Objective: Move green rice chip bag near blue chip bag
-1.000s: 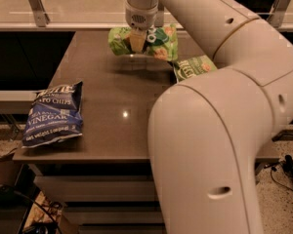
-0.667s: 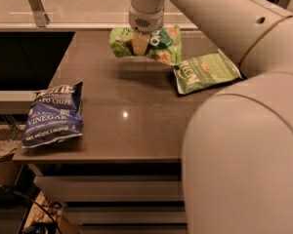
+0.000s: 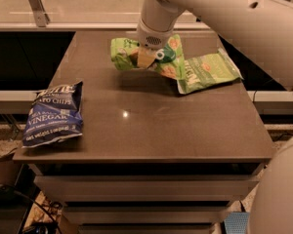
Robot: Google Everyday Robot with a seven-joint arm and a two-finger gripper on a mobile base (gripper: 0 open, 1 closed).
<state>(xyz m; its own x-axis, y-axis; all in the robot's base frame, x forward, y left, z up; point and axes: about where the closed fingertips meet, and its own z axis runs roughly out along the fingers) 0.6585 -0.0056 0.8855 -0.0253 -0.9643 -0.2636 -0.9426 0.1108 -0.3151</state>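
At the upper centre of the frame, the gripper (image 3: 147, 57) is clenched on the middle of the green rice chip bag (image 3: 121, 52), which hangs just above the brown tabletop (image 3: 151, 126) with its shadow below and its right end close to a flat paler green bag (image 3: 207, 72). The blue chip bag (image 3: 53, 113) lies well apart at the left edge. The held bag looks light, soft, crinkly and slippery, with fragile chips, so a pinch on a crumpled mid-fold seems safest.

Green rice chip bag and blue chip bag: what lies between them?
Nothing: the camera view shows only bare table between the green rice chip bag, held by the gripper over the far side, and the blue chip bag.
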